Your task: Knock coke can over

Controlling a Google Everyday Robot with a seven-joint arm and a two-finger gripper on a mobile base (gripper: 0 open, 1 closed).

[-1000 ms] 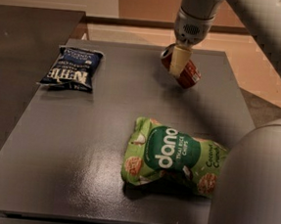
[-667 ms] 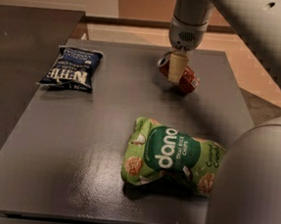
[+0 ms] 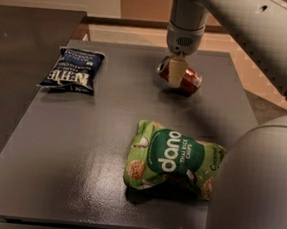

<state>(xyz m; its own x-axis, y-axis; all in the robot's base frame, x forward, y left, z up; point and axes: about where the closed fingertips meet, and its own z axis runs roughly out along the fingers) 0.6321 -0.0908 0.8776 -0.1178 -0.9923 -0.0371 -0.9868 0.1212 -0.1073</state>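
The coke can (image 3: pixel 189 81) is a small dark-red can with a silver end. It lies on its side at the far middle of the dark table (image 3: pixel 79 156), its silver top pointing left. My gripper (image 3: pixel 175 78) hangs straight down from the arm (image 3: pixel 188 20) and sits right in front of the can's middle, touching or nearly touching it. Part of the can is hidden behind the gripper.
A dark-blue chip bag (image 3: pixel 73 70) lies at the far left of the table. A green chip bag (image 3: pixel 172 161) lies at the near middle right. My grey arm body (image 3: pixel 256 196) fills the lower right corner. A second dark tabletop (image 3: pixel 18 50) adjoins on the left.
The gripper has moved a little to the left. The can has gone from tilted to lying flat on its side and has shifted left with the gripper.
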